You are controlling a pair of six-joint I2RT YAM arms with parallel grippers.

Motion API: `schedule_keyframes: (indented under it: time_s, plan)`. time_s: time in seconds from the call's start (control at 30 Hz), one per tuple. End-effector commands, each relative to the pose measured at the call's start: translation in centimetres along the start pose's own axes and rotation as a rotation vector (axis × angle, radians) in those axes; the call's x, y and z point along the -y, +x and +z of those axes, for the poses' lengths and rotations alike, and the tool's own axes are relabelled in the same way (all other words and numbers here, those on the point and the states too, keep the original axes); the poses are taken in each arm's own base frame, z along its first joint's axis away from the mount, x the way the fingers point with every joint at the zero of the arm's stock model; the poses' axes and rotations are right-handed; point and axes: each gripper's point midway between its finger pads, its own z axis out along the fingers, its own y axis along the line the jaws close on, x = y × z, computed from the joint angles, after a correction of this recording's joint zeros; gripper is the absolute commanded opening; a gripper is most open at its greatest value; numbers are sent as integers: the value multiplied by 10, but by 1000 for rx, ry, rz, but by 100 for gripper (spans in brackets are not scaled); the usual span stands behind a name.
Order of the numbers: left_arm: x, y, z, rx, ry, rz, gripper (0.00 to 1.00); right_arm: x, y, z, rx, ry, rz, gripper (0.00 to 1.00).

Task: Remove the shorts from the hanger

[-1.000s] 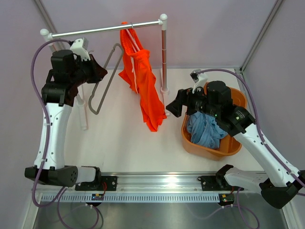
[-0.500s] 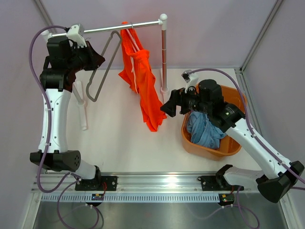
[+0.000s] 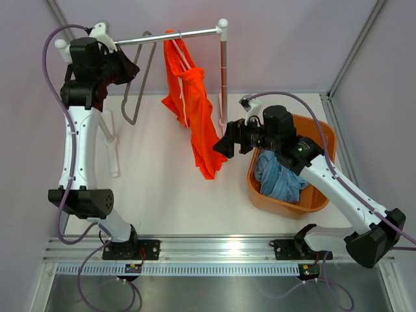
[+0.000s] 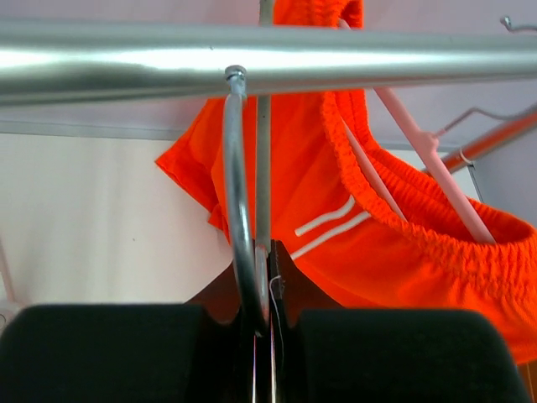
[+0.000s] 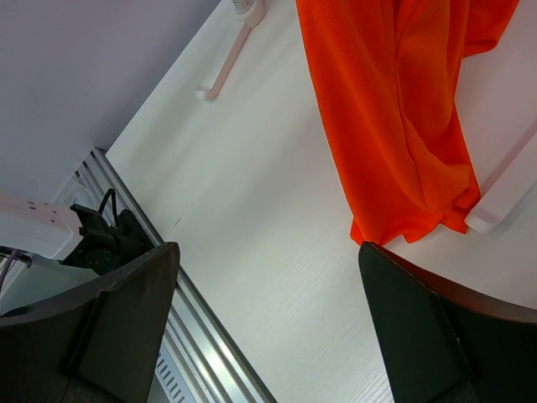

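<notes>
The left fingers [image 4: 109, 353] are pinched tight on a grey hanger [image 4: 239, 210] hooked at the rail [image 4: 126, 60]. The right fingers [image 5: 117, 327] stand wide near the orange shorts [image 3: 195, 110], which hang from a pink hanger [image 4: 428, 159]; the blue shorts [image 3: 279, 179] lie in the basket [image 3: 325, 136].

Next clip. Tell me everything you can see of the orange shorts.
The orange shorts are bright, mesh-like cloth with a gathered elastic waist and thin white cords. They hang limp and bunched from a pink hanger, whose arm runs through the waist. The hanger hooks over the rail. The legs droop in long folds towards the table; whether the hem touches it cannot be told.
</notes>
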Motion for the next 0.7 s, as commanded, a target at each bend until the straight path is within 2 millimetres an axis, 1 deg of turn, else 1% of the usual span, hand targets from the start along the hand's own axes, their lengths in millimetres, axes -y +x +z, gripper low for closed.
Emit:
schedule_keyframes:
  time_s: [0.0, 0.03, 0.17, 0.37, 0.53, 0.67]
  plan:
    - [-3, -44, 0, 150, -42, -8, 0, -7, -10, 1, 32, -44, -17, 96]
    - [-2, -49, 0, 165, -44, -7, 0, -8, -9, 2, 29, -48, -17, 97]
    - [-10, -51, 14, 160, -71, -5, 0, -6, -6, 3, 25, -48, -13, 96]
    - [-24, -47, 27, 142, -121, 9, 0, -6, -4, 4, 16, -50, -14, 96]
    - [-40, -33, 40, 97, -174, 18, 0, -6, -4, 5, 13, -50, -14, 96]
    - [-45, -24, 44, 70, -189, 28, 0, -6, -4, 5, 11, -50, -10, 97]
